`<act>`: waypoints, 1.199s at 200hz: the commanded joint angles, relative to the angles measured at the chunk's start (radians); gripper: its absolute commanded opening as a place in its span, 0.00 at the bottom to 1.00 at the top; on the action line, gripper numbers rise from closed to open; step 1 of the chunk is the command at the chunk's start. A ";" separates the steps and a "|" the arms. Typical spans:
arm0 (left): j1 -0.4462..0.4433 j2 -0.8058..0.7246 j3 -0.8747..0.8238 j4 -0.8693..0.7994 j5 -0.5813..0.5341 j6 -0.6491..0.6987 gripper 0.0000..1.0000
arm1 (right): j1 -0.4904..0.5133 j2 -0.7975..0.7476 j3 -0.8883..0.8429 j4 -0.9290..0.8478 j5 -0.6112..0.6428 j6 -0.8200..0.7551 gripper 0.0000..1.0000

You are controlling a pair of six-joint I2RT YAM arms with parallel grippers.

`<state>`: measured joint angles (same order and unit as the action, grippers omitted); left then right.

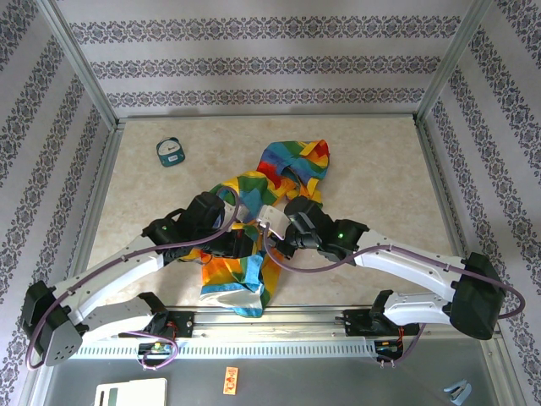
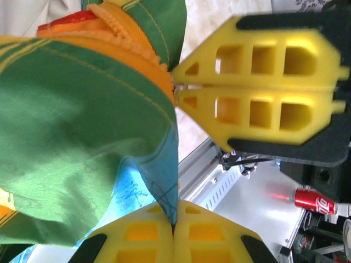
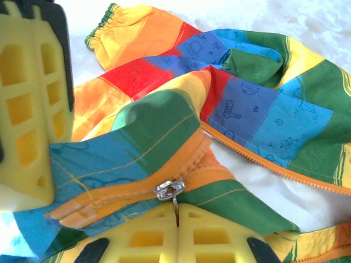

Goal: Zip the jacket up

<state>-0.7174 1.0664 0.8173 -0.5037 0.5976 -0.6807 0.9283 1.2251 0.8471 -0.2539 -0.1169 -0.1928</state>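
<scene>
On jacket (image 1: 292,165): L claw (image 2: 174,220), R claw (image 3: 176,217).

Jacket (image 3: 159,126): thin woven cloth, slight sheen, creased. Zip teeth (image 3: 274,164): orange, look plastic. Zip slider (image 3: 169,189): bright shiny metal. Fingers (image 3: 145,241): matt yellow plastic, open lattice, black backing. Table (image 1: 380,169): smooth beige marbled top, low gloss. Near-edge rail (image 1: 296,315): bare metal. Arm shells (image 1: 118,271): glossy white plastic.
</scene>
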 commanded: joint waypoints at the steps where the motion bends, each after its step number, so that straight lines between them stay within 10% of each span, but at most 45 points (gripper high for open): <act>1: 0.004 -0.049 0.032 -0.171 0.040 0.051 0.00 | -0.064 0.013 0.034 -0.013 0.113 0.045 0.00; 240: 0.009 -0.196 0.208 -0.466 0.024 0.252 0.00 | -0.344 0.141 0.325 -0.047 0.105 0.025 0.00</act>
<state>-0.7048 0.9039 0.9882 -0.8093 0.5682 -0.4778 0.6403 1.3476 1.1183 -0.3290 -0.1520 -0.1745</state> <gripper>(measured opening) 0.016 0.051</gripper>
